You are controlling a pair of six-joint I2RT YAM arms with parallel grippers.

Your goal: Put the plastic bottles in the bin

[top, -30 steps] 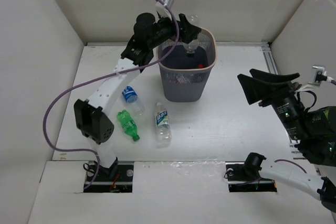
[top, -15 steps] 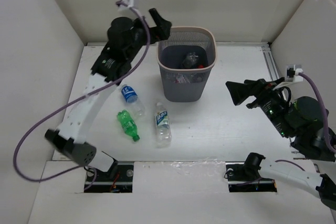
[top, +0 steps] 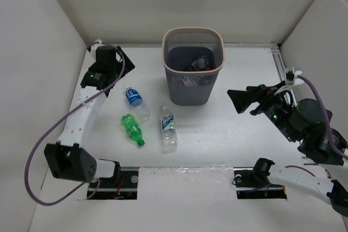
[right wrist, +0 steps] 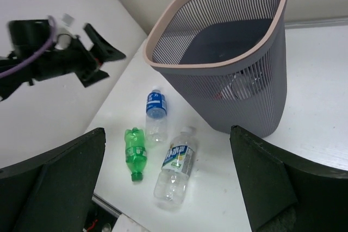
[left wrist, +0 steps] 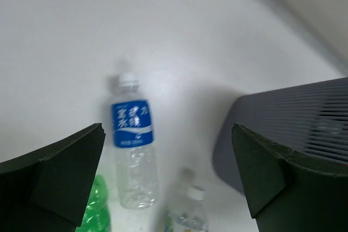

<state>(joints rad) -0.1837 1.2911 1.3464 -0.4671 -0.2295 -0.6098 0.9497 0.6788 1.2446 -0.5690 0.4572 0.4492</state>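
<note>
The bin (top: 192,86) stands at the back middle of the table, with bottles (top: 200,62) lying inside it. Three bottles lie on the table to its front left: a blue-label one (top: 134,99), a green one (top: 132,129) and a white-blue-label one (top: 168,129). My left gripper (top: 117,62) is open and empty, above the table left of the bin, over the blue-label bottle (left wrist: 132,150). My right gripper (top: 242,99) is open and empty, right of the bin (right wrist: 228,58), facing the three bottles: blue-label (right wrist: 156,113), green (right wrist: 135,153) and white-blue-label (right wrist: 176,169).
White walls close in the table on the left, back and right. A metal rail (top: 280,66) runs along the right edge. The left arm (right wrist: 60,58) shows in the right wrist view. The bin's wall (left wrist: 293,129) is at the right of the left wrist view.
The left gripper let a bottle go over the bin, then swung away left and down toward the blue-label bottle. The right gripper moved a little left and forward.
</note>
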